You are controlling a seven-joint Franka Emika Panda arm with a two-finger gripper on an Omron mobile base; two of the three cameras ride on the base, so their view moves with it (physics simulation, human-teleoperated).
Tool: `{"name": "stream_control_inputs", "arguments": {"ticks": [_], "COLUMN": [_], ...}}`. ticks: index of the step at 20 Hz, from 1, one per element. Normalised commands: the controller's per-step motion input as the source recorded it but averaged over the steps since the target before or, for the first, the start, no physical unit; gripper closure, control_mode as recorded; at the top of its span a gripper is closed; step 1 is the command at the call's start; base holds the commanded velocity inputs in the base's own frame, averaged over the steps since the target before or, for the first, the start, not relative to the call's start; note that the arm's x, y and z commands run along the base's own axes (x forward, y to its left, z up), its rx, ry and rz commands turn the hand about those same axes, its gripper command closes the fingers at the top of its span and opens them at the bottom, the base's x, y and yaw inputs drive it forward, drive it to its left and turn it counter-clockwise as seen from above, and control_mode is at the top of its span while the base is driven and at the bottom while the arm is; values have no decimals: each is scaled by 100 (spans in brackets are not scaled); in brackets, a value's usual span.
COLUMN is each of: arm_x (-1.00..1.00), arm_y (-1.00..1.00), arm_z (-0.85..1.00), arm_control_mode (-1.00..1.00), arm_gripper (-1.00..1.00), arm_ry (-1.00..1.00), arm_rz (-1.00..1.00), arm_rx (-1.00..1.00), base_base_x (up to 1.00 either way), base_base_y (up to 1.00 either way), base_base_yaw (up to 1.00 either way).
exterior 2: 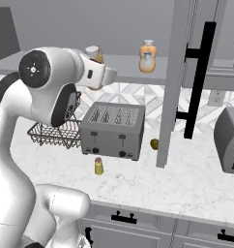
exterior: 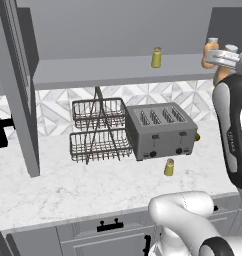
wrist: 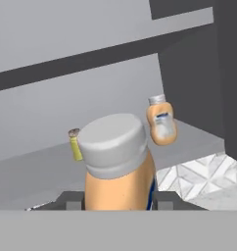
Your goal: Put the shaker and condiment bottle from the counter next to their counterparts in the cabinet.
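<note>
My gripper (wrist: 118, 200) is shut on the condiment bottle (wrist: 121, 171), an orange bottle with a light grey cap, held up at the level of the cabinet shelf (exterior: 108, 70). From the base views, the gripper (exterior: 224, 62) (exterior 2: 97, 68) holds the bottle (exterior: 232, 49) (exterior 2: 93, 51) in front of the pear-shaped orange counterpart (exterior: 210, 52) (exterior 2: 147, 56) (wrist: 161, 122). A yellow counterpart shaker (exterior: 156, 57) (wrist: 75, 145) stands farther left on the shelf. The other shaker (exterior: 169, 167) (exterior 2: 98, 166) stands upright on the marble counter (exterior: 93, 190), in front of the toaster.
A grey four-slot toaster (exterior: 160, 130) (exterior 2: 111, 131) and a two-tier wire rack (exterior: 98, 130) stand at the back of the counter. A small olive object (exterior 2: 154, 144) lies beside the toaster. The open cabinet door (exterior 2: 179, 82) with its black handle (exterior 2: 198, 82) hangs to the right.
</note>
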Motion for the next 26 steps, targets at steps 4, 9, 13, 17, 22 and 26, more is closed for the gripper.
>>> {"name": "stream_control_inputs", "arguments": {"ticks": [4, 9, 13, 17, 22, 26], "arm_x": [16, 32, 47, 41, 30, 17], "arm_y": [-6, -13, -1, 0, -4, -17], "arm_z": [30, 5, 0, 0, 0, -4], "arm_control_mode": [-100, -100, -100, -100, -100, -100], "arm_gripper": [100, 100, 100, 100, 100, 100], "arm_ry": [-1, 0, -5, -8, -4, 1], "arm_rz": [0, 0, 0, 0, 0, 0], "arm_rx": [0, -7, -5, -4, -1, 0], "base_base_x": [0, 0, 0, 0, 0, 0], "base_base_y": [0, 0, 0, 0, 0, 0], "base_base_yaw": [0, 0, 0, 0, 0, 0]}}
